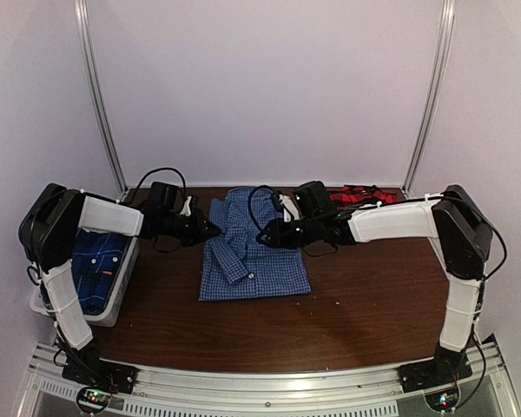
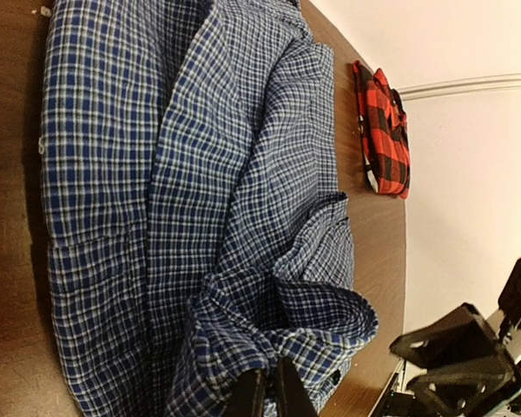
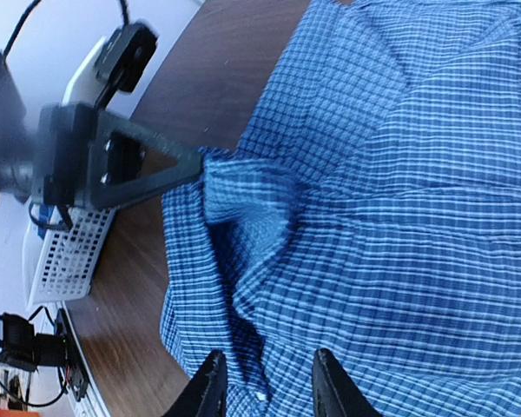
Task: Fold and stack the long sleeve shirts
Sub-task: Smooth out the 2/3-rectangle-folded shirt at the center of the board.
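On the table (image 1: 373, 295), the gingham shirt (image 1: 252, 261) lies lengthwise near-to-far, collar farthest.

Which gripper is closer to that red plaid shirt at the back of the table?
Right. The right gripper hovers over the blue gingham shirt, on the side toward the red plaid shirt; the left gripper pinches the blue shirt's opposite edge, farther away.

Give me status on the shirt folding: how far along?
Done: maybe the red plaid shirt, lying compact at the far edge. In hand: blue gingham shirt, partly folded mid-table, left gripper pinching a fold of it, right gripper open above it. Left: dark blue plaid shirt in the basket, and stacking.
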Controlling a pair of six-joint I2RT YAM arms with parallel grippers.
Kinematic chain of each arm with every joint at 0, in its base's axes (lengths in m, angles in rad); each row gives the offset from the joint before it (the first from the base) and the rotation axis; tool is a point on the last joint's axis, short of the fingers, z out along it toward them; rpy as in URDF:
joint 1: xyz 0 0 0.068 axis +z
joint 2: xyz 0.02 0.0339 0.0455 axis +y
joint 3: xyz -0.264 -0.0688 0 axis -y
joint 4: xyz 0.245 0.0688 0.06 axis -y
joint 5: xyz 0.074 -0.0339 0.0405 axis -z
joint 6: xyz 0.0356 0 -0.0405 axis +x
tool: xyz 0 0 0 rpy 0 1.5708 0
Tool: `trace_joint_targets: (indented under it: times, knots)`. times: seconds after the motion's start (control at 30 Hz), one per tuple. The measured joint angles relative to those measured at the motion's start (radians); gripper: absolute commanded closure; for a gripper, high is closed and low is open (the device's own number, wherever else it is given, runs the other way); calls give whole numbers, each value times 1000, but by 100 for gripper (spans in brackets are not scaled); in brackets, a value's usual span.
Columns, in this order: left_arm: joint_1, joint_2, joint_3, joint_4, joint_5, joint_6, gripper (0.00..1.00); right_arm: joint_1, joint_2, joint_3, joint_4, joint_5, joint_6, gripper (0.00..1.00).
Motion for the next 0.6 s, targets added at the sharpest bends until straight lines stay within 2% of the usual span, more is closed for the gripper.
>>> trace_joint_targets:
  times: [0.13,0.37,0.4,0.6]
  knots:
    - [0,9,36,-9,-3,-1,97,55,80,68,4,-18,-13,67]
    - [3,31,79,-18,-37,-10,96,44,275,202,-37,-11,-22,65]
    - [5,35,81,-18,-46,-10,94,40,297,221,-46,-10,-21,64]
    - [20,42,82,-60,-86,1,61,26,327,279,-97,-6,-23,52]
